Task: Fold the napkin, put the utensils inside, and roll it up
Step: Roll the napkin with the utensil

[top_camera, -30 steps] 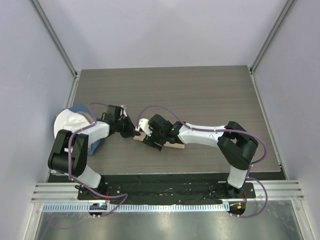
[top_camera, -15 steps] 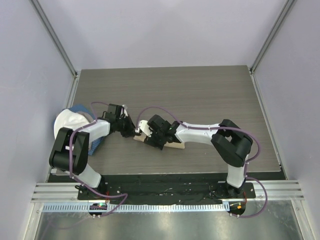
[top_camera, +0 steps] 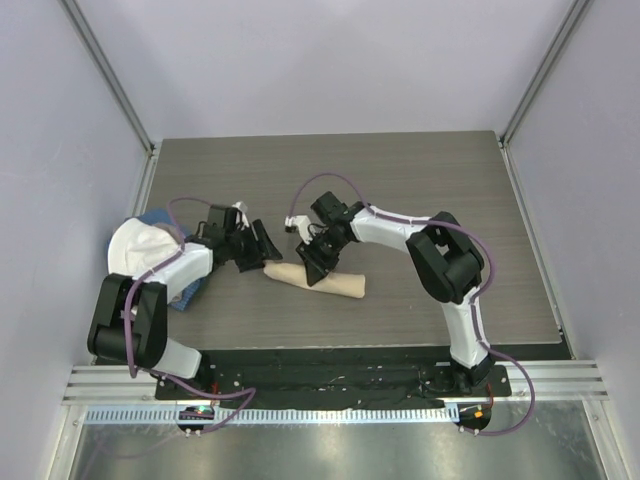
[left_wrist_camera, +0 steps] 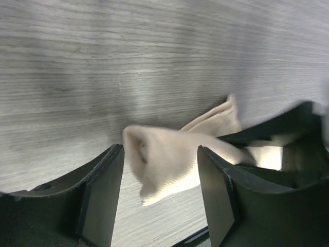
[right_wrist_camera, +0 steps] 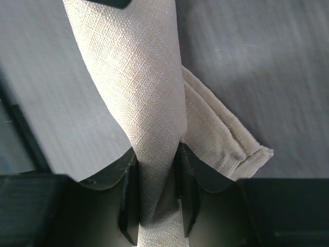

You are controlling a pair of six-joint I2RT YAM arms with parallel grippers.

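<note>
The beige napkin (top_camera: pixel 340 284) lies rolled into a short log near the table's middle front. My right gripper (top_camera: pixel 316 263) reaches down from the far side and is shut on the roll's middle; in the right wrist view the cloth (right_wrist_camera: pixel 139 77) is pinched between the jaws (right_wrist_camera: pixel 154 198), with a loose hemmed flap (right_wrist_camera: pixel 229 141) beside them. My left gripper (top_camera: pixel 268 252) stands open just over the roll's left end. In the left wrist view the roll's end (left_wrist_camera: pixel 164 162) lies ahead of the spread fingers (left_wrist_camera: pixel 105 195), untouched. The utensils are hidden from view.
A white rounded object (top_camera: pixel 133 250) rests on a blue cloth (top_camera: pixel 186 294) at the table's left edge, behind my left arm. Grey walls enclose the table on three sides. A black strip (top_camera: pixel 330 365) runs along the front edge.
My left gripper has opened and risen slightly over the napkin's end. My right arm has swung round to the far side and its jaws have closed on the roll.
</note>
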